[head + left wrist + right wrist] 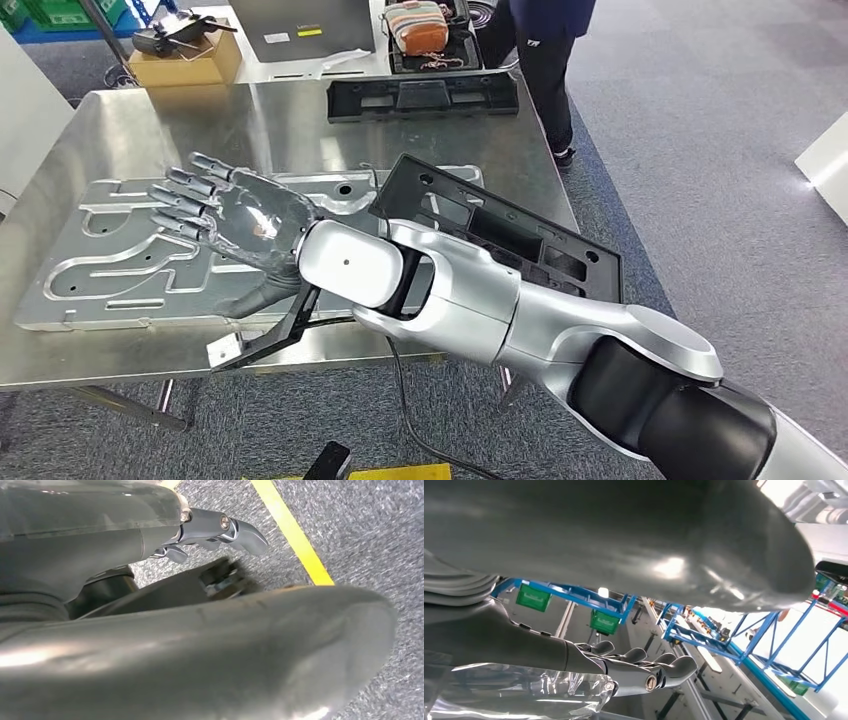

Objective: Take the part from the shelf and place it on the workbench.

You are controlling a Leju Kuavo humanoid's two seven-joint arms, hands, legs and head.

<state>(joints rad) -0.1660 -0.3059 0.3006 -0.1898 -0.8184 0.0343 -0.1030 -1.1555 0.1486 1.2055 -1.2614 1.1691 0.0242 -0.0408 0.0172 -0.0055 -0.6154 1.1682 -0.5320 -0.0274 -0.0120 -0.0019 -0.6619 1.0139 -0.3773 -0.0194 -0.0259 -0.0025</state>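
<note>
Right hand is out over the steel counter, palm down, fingers spread apart and straight, holding nothing. It hovers above the big stamped silver metal plate lying flat on the near-left of the counter. In the right wrist view the same hand shows fingers extended w/ nothing between them; blue shelf racks w/ green bins sit behind.

Black plastic part lies on the counter's near-right corner, one end resting over the silver plate's right end, the other reaching the counter's right edge. The right forearm crosses above it and hides part of its near edge; the hand is well left of it, not touching.

A second black plastic part lies along the far edge of the counter. Beyond it: cardboard box far left, a grey case, a black tray holding a striped pouch. A person in dark trousers stands at the far-right corner.

Left hand hangs low over grey carpet w/ a yellow floor line; only a few fingertips visible past the thumb, so can't tell how open it is.
</note>
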